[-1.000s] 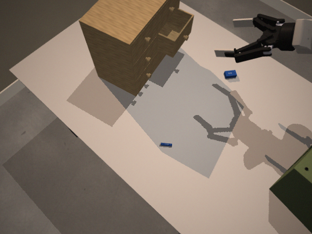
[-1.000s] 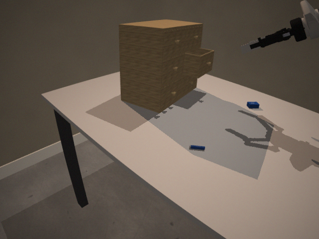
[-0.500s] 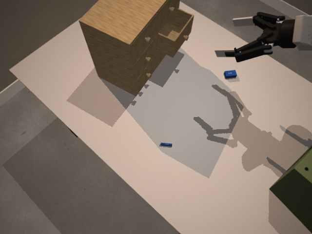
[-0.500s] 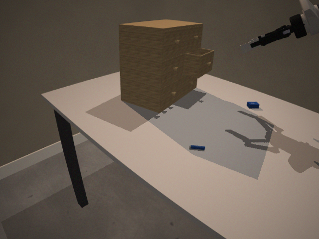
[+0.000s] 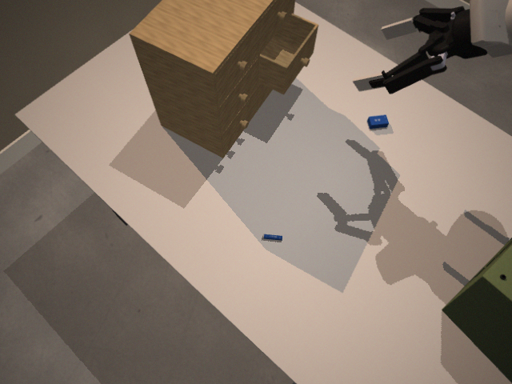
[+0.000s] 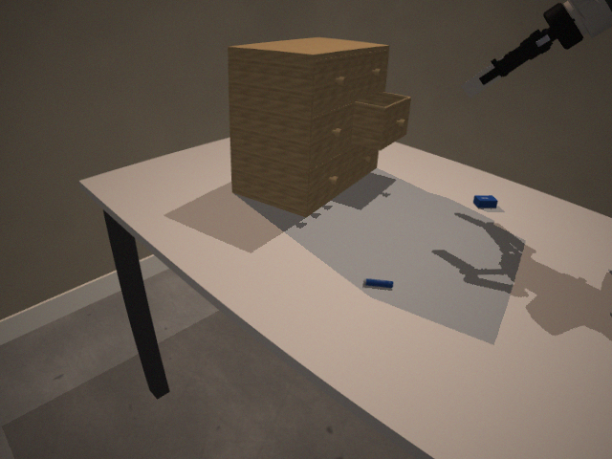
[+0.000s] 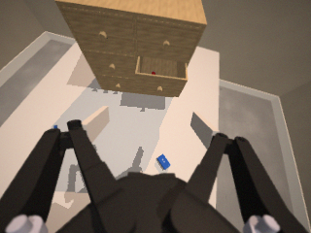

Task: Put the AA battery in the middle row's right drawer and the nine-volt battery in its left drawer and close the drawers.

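The wooden chest (image 5: 214, 70) stands at the table's far left. Its middle-row right drawer (image 5: 289, 43) is pulled out part way; the other drawers are in. It also shows in the wrist view (image 7: 161, 68), with a small red thing (image 7: 153, 73) inside. The AA battery (image 5: 272, 237), a thin blue cylinder, lies on the table well in front of the chest. The nine-volt battery (image 5: 378, 121), a blue block, lies to the right of the open drawer. My gripper (image 5: 378, 55) is open and empty, high in the air above and beyond the nine-volt battery (image 7: 163, 161).
A dark green box (image 5: 483, 306) stands at the right edge of the table, near the front. The table's far edge runs just behind the gripper.
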Tool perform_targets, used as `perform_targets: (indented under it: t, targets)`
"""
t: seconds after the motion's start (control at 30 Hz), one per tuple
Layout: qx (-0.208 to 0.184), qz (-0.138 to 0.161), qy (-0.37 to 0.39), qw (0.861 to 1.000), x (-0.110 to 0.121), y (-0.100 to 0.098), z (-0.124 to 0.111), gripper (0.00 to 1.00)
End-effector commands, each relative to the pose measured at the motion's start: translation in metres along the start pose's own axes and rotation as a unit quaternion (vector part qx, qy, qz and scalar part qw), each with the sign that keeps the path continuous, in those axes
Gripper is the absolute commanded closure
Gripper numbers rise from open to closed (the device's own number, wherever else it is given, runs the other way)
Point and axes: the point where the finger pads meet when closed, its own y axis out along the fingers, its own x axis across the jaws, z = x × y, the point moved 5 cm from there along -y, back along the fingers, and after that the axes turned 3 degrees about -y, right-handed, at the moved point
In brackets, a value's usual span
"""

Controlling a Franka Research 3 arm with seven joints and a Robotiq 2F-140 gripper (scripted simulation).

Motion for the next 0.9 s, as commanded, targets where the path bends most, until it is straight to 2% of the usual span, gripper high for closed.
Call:
perform_targets:
  t: [0.0, 0.37, 0.67, 0.87]
  targets:
    - [-0.024, 0.001, 0.022, 0.999, 0.001, 0.000, 0.001, 0.00]
    - [-0.114, 0.008, 0.022, 0.993, 0.002, -0.004, 0.015, 0.00]
    - [-0.154, 0.010, 0.022, 0.988, 0.003, -0.004, 0.021, 0.00]
    - [-0.208, 0.014, 0.022, 0.978, 0.003, -0.005, 0.029, 0.00]
